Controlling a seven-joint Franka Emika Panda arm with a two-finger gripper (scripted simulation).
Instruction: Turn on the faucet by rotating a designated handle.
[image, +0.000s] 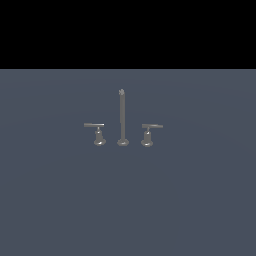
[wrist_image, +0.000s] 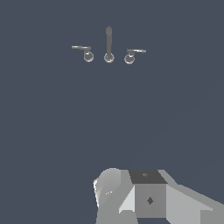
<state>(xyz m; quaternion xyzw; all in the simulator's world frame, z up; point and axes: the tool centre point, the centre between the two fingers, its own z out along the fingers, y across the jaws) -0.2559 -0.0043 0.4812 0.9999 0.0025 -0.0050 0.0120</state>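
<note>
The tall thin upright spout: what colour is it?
Grey metal spout, clearest in the exterior view.

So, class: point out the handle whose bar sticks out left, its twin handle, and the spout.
handle (image: 98, 134): exterior view, on its post below the bar.
twin handle (image: 148, 135): exterior view, on its post.
spout (image: 122, 115): exterior view, midway up the upright tube.

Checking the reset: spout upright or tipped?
Upright: the spout rises straight from its round base between both handles in the exterior view.
</note>
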